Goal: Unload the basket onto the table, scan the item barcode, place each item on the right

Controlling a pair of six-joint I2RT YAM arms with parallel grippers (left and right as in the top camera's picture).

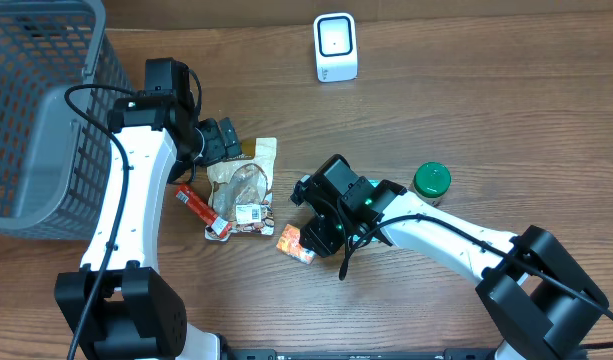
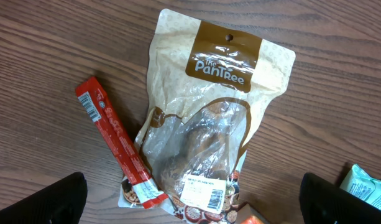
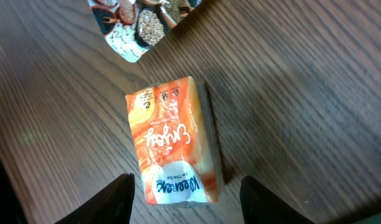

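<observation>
Grey basket [image 1: 46,160], green-lidded jar [image 1: 431,181]

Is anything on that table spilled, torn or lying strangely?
Nothing looks spilled or torn. Only oddity: the red stick packet lies slanted, its lower end overlapping a corner of the brown snack bag. The orange packet lies flat on the wood, intact.

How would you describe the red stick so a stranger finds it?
Start at the grey basket on the left. Right of it lies a tan pouch. The red stick lies beside the pouch's left edge, the only long, thin packet.
</observation>
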